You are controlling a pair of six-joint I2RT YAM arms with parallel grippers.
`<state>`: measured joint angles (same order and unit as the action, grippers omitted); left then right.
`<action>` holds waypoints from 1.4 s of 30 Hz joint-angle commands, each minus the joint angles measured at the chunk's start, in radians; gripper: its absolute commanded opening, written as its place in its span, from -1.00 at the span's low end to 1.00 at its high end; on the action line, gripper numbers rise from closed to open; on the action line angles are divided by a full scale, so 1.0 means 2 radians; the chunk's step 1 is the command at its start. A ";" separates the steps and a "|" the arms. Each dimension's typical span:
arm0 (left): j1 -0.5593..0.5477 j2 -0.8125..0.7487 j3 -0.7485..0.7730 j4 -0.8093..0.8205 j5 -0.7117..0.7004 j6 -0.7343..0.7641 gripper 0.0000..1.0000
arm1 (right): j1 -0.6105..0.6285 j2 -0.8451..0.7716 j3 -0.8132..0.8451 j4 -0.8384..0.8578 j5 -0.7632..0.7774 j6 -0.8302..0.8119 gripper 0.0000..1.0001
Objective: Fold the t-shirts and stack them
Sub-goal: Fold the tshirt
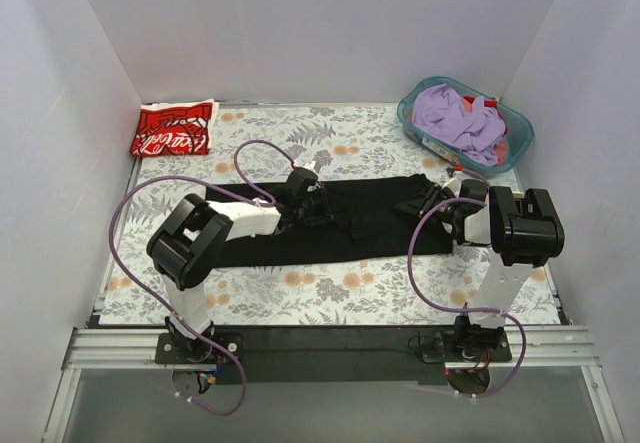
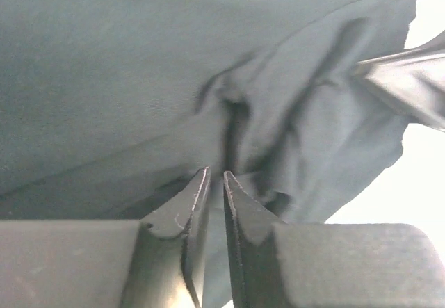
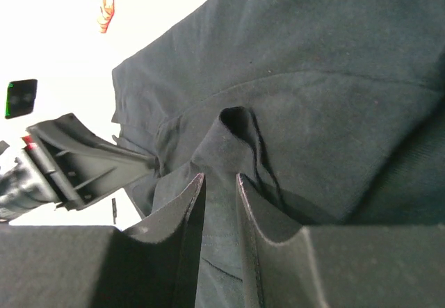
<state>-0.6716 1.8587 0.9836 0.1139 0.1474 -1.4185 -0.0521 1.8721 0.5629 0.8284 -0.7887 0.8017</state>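
Black t-shirt (image 1: 375,225) lies spread in a long band across the middle of the floral table cover (image 1: 300,288). Left gripper (image 2: 215,176) is nearly closed, just above the shirt, holding nothing. Right gripper (image 3: 219,177) is part open at a raised fold near the shirt's right end. Red t-shirt (image 1: 172,129) lies folded at the far left corner, well apart from the basket (image 1: 524,141) of clothes at the far right.

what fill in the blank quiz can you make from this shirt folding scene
The red shirt lies folded at the far ____ corner of the table.
The spread-out shirt under the right tool is ____.
The basket at far right holds mostly ____ cloth.
Missing: left, black, purple.
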 commanded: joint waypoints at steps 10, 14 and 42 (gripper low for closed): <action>-0.037 -0.050 0.026 0.056 0.050 -0.035 -0.61 | 0.000 0.006 -0.006 0.030 -0.006 -0.014 -0.38; -0.039 -0.021 0.025 0.073 0.055 -0.036 -0.70 | 0.000 0.010 -0.007 0.030 -0.004 -0.018 -0.38; 0.012 -0.102 0.037 -0.027 -0.089 0.093 -0.34 | 0.002 -0.142 -0.003 -0.117 0.045 -0.073 -0.36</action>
<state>-0.6643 1.7611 0.9684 0.1562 0.1299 -1.3823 -0.0513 1.6726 0.5327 0.7223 -0.7502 0.7452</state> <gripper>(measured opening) 0.309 0.316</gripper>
